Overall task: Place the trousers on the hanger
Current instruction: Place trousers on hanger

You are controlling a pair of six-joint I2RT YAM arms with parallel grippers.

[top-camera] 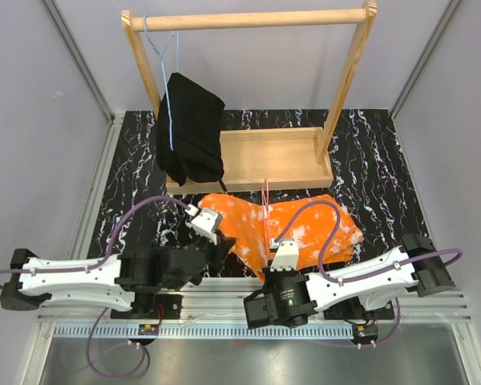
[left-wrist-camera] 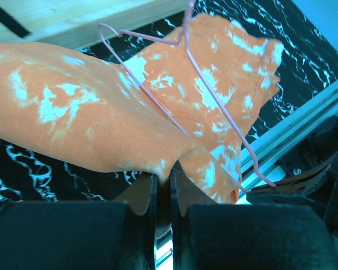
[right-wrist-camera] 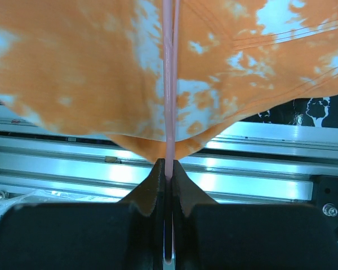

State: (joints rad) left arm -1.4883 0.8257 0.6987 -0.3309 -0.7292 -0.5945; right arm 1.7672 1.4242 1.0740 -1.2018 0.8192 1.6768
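Closed tight, the right gripper (right-wrist-camera: 168, 167) pinches the hanger (right-wrist-camera: 169, 84) and the left gripper (left-wrist-camera: 164, 179) the trousers (left-wrist-camera: 73, 107); best feed cloth through slowly, hanger steady.

trousers (top-camera: 305, 231): bright orange, white blotches, bunched on the dark marbled table (top-camera: 385, 160) before the wooden rack (top-camera: 256, 156)
hanger (right-wrist-camera: 169, 84): thin pink wire, lying over the cloth

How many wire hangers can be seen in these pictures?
2. A light-blue hanger hangs on the wooden rack, carrying the black garment. A pink hanger is at the orange trousers, its wire pinched in the right gripper. None else shows; cloth might hide more.
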